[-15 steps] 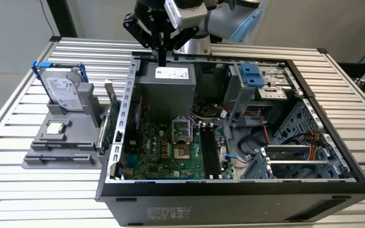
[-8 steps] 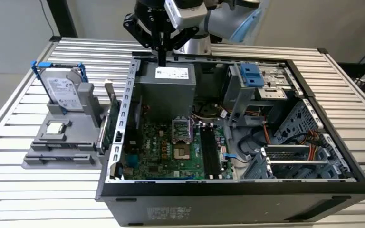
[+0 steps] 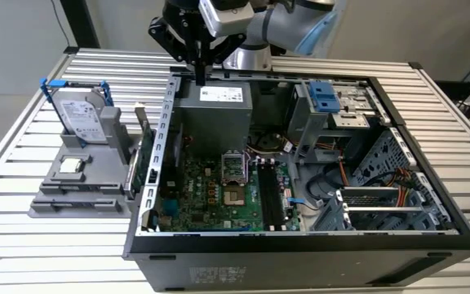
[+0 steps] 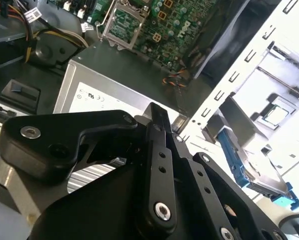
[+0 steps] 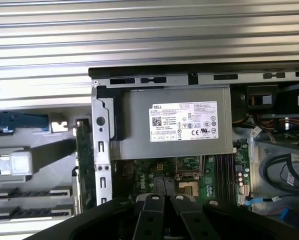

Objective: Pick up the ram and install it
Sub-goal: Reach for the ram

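**Gripper closed and empty above the back of the open computer; the ram sits down in the board.**

In the exterior view the gripper (image 3: pixel 200 75) hangs over the boxy grey metal power supply (image 3: pixel 215 104), its jaws drawn together into one thin tip with nothing between them. The ram (image 3: pixel 269 196), a long flat dark stick, seems to stand in a long slot of the green board (image 3: pixel 210 190), though I can't tell how deep. A grey holder (image 3: pixel 80 190) props the hard drive (image 3: pixel 84 113) upright, likely for easy grasping. In the second wrist view the matte black bolted fingers (image 4: pixel 157 150) meet above the supply's labelled lid. In the first wrist view they hang just inside the case, and the ribbed metal table (image 5: pixel 139 30) lies beyond.
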{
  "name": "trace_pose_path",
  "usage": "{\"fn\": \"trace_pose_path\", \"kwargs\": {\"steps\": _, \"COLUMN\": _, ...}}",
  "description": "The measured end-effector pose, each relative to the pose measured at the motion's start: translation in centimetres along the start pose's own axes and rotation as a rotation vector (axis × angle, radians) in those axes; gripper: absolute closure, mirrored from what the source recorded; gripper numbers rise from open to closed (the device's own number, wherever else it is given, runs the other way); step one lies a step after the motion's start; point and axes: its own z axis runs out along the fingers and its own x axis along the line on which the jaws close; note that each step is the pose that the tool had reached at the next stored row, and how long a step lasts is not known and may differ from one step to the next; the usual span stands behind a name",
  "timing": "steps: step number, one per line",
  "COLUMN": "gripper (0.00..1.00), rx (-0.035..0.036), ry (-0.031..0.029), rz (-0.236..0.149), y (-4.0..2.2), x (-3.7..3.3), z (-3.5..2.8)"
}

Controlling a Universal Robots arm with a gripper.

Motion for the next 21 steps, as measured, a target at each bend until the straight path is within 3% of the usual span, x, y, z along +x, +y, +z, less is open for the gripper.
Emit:
{"fn": "trace_pose_path", "kwargs": {"steps": 10, "gripper": 1.0, "rx": 0.0, "ry": 0.0003, "rz": -0.005, "y": -0.25, "x": 3.6, "z": -0.11}}
{"fn": "trace_pose_path", "kwargs": {"steps": 21, "gripper": 1.0, "rx": -0.0001, "ry": 0.0002, "rz": -0.006, "y": -0.58, "x": 8.48, "z": -0.24}}
